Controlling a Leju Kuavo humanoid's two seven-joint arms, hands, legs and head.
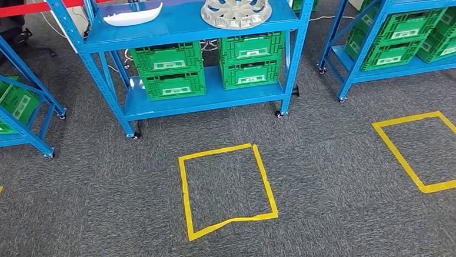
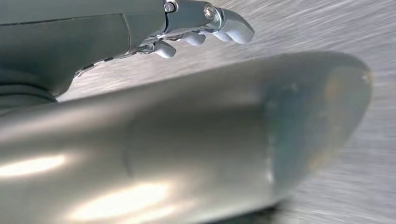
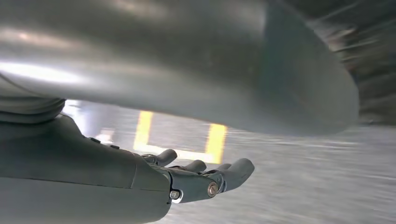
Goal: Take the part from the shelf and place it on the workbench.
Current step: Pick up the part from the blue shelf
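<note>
right wrist view: right hand (image 3: 196,179) hangs empty, fingers loosely extended.

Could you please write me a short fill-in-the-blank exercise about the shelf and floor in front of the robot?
1. The silver wheel cover lies on the ____ level of the blue shelf.
2. The crates stacked on the shelf's lower level are ____ in colour.
3. The square marked on the carpet before the shelf is made of ____ tape.
4. The left robot hand holds ____.

Missing words: top; green; yellow; nothing
</note>
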